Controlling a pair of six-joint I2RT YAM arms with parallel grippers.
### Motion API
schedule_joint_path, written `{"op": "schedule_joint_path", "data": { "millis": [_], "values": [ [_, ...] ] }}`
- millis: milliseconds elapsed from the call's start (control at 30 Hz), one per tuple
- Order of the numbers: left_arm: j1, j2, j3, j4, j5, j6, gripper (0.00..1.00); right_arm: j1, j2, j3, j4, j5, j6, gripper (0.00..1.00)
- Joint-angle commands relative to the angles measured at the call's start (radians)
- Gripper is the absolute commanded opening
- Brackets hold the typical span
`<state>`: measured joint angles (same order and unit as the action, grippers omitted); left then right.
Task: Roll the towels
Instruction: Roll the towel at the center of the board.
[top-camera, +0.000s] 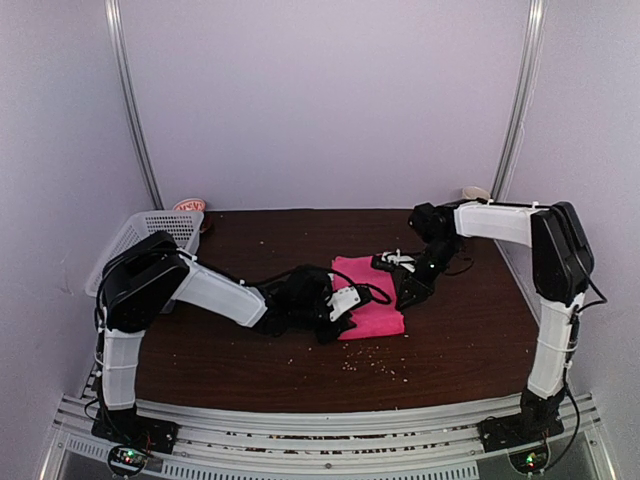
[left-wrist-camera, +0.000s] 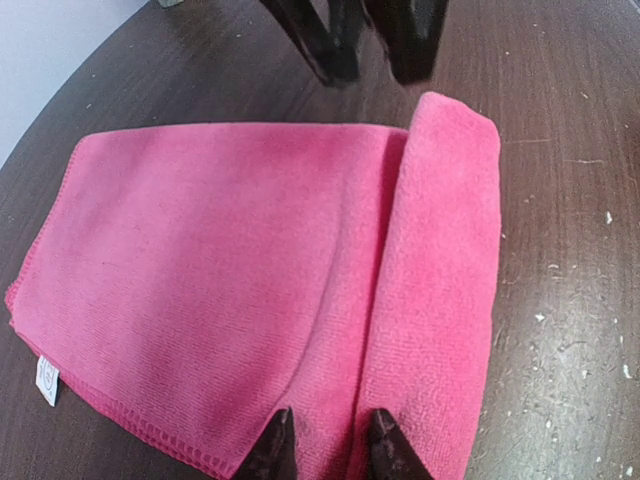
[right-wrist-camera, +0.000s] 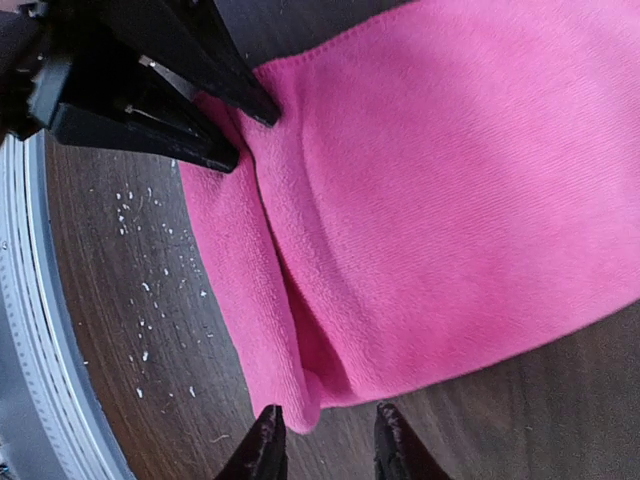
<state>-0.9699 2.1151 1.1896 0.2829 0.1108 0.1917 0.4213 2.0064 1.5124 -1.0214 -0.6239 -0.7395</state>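
The first turn of the roll looks made: the pink towel lies mid-surface with one short edge lapped over itself. The right hand stands parted at one end of that lap, nothing between its fingers. The left hand sits part-closed astride the seam at the other end — whether it pinches cloth I cannot tell. Next, I judge, both must take the lap and turn it evenly. A small white tag marks a corner — print too small to read.

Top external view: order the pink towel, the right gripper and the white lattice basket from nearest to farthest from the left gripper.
1. The pink towel, right at the left gripper, mid-table.
2. The right gripper, across the towel, on the right.
3. The white lattice basket, at the far left corner.
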Motion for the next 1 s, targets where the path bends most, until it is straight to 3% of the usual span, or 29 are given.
{"op": "schedule_joint_path", "data": {
  "millis": [0, 367, 733, 967],
  "values": [
    [-0.004, 0.029, -0.019, -0.042, 0.014, 0.016, 0.26, -0.026, -0.161, -0.085, 0.117, 0.024, -0.065, 0.35],
    [-0.003, 0.034, 0.003, -0.059, 0.078, 0.0, 0.26, -0.051, -0.514, -0.605, 0.542, -0.068, -0.463, 0.57],
    [0.001, 0.069, 0.053, -0.108, 0.109, -0.023, 0.26, -0.03, -0.672, -0.894, 0.863, -0.101, -0.569, 0.62],
    [0.009, 0.083, 0.067, -0.124, 0.113, -0.04, 0.26, 0.101, -0.672, -0.987, 1.101, 0.11, -0.53, 0.64]
  ]
}}
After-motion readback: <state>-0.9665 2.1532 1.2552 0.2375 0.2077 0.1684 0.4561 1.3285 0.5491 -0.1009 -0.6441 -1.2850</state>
